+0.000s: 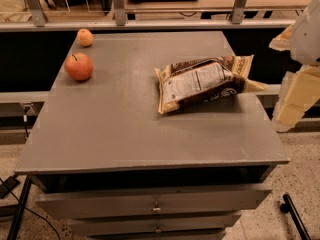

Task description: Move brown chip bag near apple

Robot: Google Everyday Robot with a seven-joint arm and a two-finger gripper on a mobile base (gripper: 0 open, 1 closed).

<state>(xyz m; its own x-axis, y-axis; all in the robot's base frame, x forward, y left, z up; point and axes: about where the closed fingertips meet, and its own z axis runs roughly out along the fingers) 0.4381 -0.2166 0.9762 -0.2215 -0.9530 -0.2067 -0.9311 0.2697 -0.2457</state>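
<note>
Grey table with drawers below its front edge, seen from the front and above. Taking the tabletop as a clock face with twelve at the far edge, the brown chip bag lies flat at about three o'clock, its white label panel facing up and its right corner reaching the table's right edge. The apple stands at about ten o'clock near the left edge, stem up, well apart from the bag. A smaller yellow-orange fruit sits near the apple, at eleven o'clock by the far left corner. The gripper hangs off the table at three o'clock, just beyond the bag and holding nothing visible; it is fully open.
</note>
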